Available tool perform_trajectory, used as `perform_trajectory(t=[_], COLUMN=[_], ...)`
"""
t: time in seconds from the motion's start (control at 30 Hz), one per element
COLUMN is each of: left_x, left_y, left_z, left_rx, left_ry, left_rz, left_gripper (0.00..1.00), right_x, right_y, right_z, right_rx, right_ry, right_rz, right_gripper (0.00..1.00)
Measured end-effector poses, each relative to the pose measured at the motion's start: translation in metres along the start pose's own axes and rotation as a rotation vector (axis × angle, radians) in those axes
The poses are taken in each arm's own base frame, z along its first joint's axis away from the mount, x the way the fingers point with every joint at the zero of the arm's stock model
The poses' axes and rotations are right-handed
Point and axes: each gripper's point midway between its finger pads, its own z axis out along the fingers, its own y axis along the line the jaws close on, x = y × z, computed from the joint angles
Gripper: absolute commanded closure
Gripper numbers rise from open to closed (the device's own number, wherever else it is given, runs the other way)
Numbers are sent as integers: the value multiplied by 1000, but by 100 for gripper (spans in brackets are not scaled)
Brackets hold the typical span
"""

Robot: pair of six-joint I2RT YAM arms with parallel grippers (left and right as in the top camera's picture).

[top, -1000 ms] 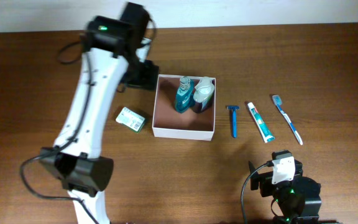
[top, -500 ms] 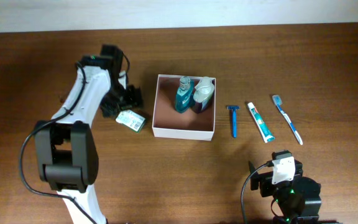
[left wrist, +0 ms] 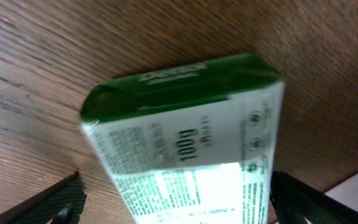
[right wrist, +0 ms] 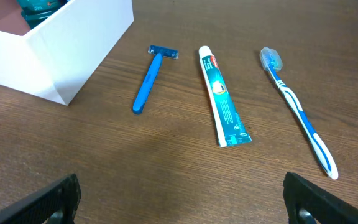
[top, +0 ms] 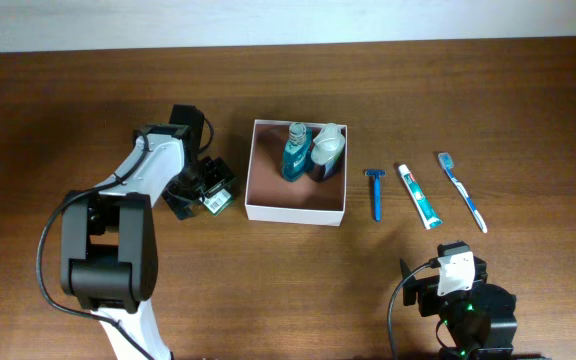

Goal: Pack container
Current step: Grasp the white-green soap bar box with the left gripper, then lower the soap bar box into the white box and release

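We see the left fingers spread open astride the green-white soap packet on the tabletop, left of the container (right fingers also open).

1. You see the container white outside and pinkish-brown inside.
2. Your soap packet is green along its edge and white on its face, with dark green print.
3. The razor is blue.
4. The toothpaste tube is white with a teal band and a red patch.
5. The toothbrush is blue and white.
6. The bottle looks teal.
7. Your desk is brown wood grain.
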Motion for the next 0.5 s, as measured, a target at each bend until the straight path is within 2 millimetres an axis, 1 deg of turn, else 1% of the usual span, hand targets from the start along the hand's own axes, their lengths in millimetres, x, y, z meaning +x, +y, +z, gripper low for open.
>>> perform_trajectory(t=[0.03,0.13,0.27,0.37,0.43,0.5], left_x=[-1,-2,-4,-3,-1,3], left_y=[1,2,2,2,4,6], left_z=[0,1,1,0,-3,-8], left_rx=[-2,-9,-10,-14,-24,-38], left_ry=[-5,-13,-21,-17,-3,16], left_rz=[-7,-27,7,84,148,209], left_gripper=[20,33,47,56,65,69], right_x=[0,0,0,0,0,0], right_y=[0,0,0,0,0,0], right_z=[0,0,0,0,0,0], right_rx=[0,0,0,0,0,0], right_ry=[0,0,0,0,0,0], right_rz=[0,-1,0,0,0,0], right_gripper=[1,1,1,1,1,1])
